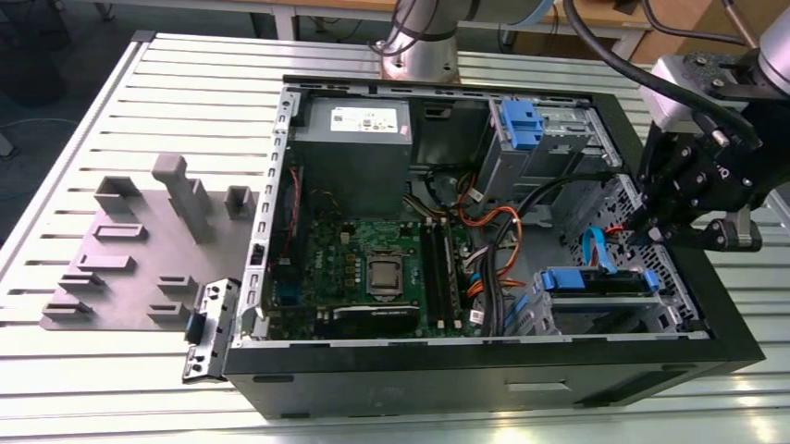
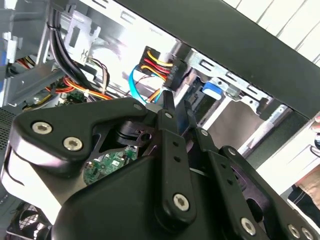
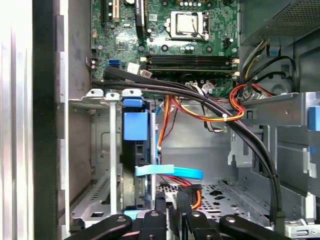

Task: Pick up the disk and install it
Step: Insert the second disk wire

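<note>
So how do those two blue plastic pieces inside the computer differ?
The upper blue carrier sits beside the grey power supply, pointing away from the camera; the lower blue carrier lies crosswise in the cage nearer the camera. The gripper hangs close to the lower one, well away from the upper. Both are bright blue plastic.

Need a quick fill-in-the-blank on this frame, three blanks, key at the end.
1. The disk sits in a bay ___ the computer case.
2. The claw hangs over the case's end at the exterior view's ___.
3. The grey tray lies on the table outside the case, at the exterior view's ___.
Missing words: inside; right; left.
</note>
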You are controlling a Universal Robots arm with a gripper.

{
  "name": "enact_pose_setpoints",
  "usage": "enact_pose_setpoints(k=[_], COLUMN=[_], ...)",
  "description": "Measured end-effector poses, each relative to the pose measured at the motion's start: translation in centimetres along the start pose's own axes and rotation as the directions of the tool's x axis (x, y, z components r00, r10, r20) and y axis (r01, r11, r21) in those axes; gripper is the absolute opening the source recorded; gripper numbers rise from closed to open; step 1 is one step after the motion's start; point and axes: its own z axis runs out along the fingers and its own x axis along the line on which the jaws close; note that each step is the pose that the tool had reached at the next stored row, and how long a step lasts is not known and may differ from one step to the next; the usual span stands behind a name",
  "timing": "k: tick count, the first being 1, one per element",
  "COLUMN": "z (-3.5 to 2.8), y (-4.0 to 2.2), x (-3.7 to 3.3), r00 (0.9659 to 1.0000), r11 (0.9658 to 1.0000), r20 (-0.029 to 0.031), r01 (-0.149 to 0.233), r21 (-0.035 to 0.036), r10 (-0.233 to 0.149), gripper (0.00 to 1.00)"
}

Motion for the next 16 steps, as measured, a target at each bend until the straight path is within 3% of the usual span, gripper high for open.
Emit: enact_pose_setpoints(k=[4,16], z=[0.10,0.63], y=[0.01,-0.62], x=[-0.54,-0.56], r00=[1.0000,1.0000], r11=[1.0000,1.0000], r20=[0.0019,0.0024], r01=[0.000,0.000], r21=[0.0000,0.0000], r10=[0.000,0.000], gripper=[0.24,0.24])
